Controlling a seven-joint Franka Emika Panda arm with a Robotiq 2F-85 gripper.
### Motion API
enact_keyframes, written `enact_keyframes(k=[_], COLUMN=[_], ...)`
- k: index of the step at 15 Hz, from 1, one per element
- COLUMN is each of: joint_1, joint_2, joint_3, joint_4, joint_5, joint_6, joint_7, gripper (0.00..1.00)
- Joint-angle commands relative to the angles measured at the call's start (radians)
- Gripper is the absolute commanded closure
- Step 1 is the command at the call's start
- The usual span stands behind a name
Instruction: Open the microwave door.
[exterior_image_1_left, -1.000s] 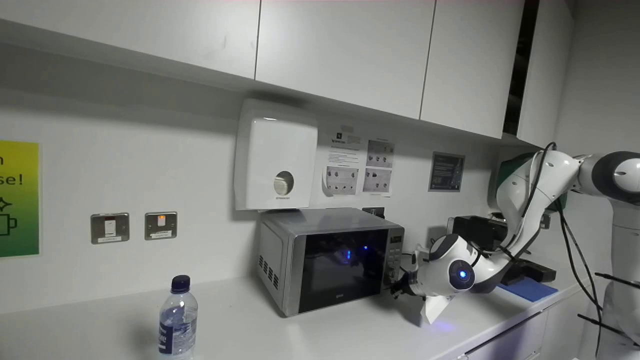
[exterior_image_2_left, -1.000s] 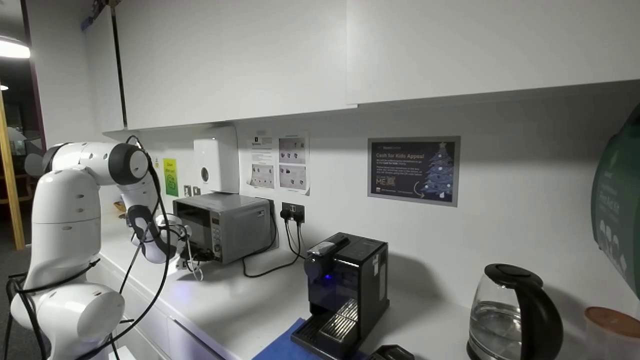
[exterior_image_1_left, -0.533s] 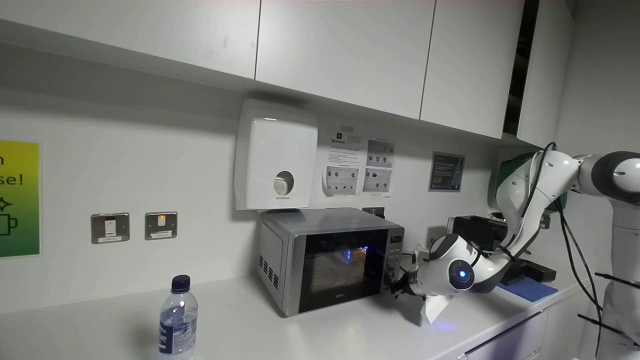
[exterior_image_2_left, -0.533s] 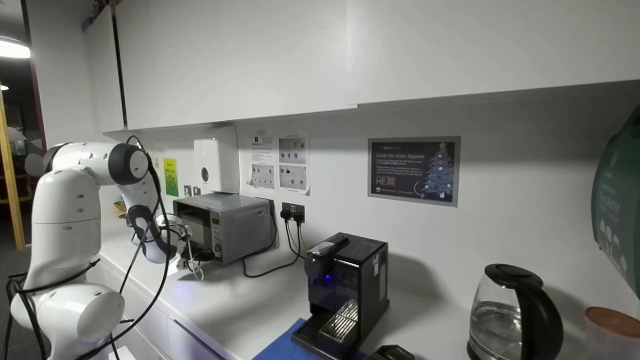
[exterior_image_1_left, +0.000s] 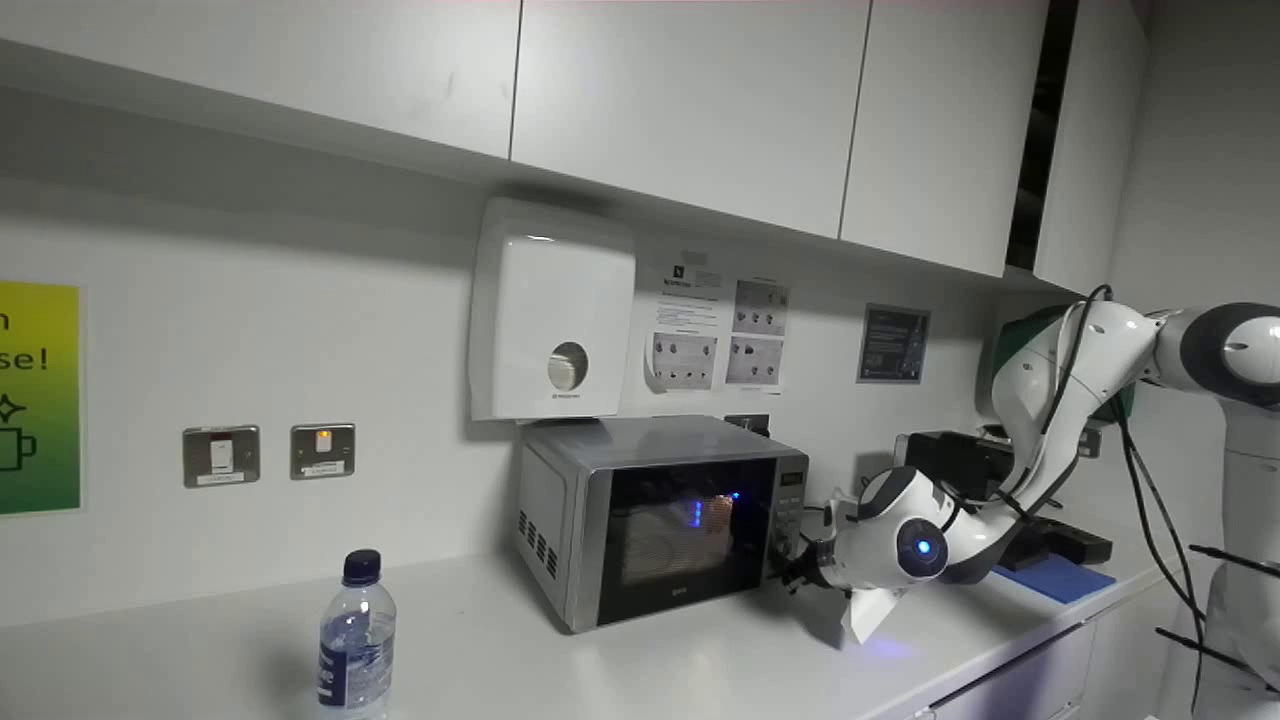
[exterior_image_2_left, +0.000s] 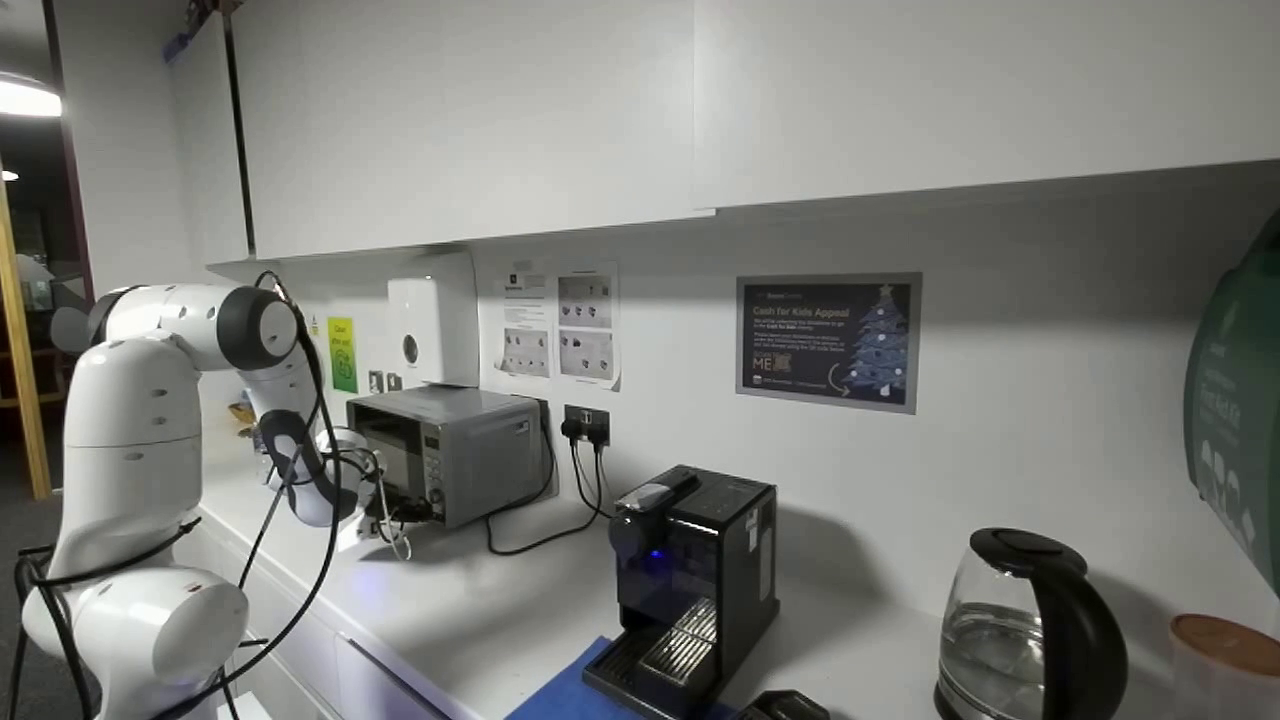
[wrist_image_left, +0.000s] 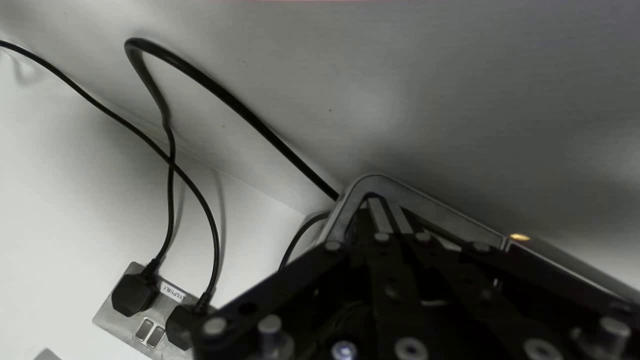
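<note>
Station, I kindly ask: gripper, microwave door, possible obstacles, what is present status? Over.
Gripper shut, near control panel. Microwave door lit from inside, not swung wide; ajar or latched, cannot tell. Arm itself possibly in the way; bottle stands apart.

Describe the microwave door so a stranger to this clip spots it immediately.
On the white counter, below the white wall box with a round window, stands the grey microwave. In an exterior view, the microwave door is the dark glass front, left of the narrow control panel. Unlike that panel, it is broad and see-through, with blue glints.
</note>
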Motion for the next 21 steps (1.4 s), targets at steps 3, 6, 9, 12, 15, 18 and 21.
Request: enact_keyframes(k=[3, 6, 9, 12, 15, 18, 21], joint_1=[-0.050, -0.050, -0.047, -0.043, -0.039, -0.035, -0.031], joint_2=[0.041, 0.051, 0.037, 0.005, -0.026, -0.042, -0.053], joint_3=[-0.036, -0.035, -0.031, -0.026, -0.020, -0.014, -0.008], joint_4=[0.108, 0.113, 0.103, 0.088, 0.070, 0.058, 0.053], joint_5=[-0.115, -0.116, -0.102, -0.077, -0.049, -0.022, 0.007], joint_6=[-0.021, -0.017, -0.013, -0.008, -0.003, 0.003, 0.019], joint_7=[0.009, 0.018, -0.006, -0.035, -0.056, -0.076, -0.103], gripper=[1.00, 1.00, 1.00, 1.00, 1.00, 1.00, 1.00])
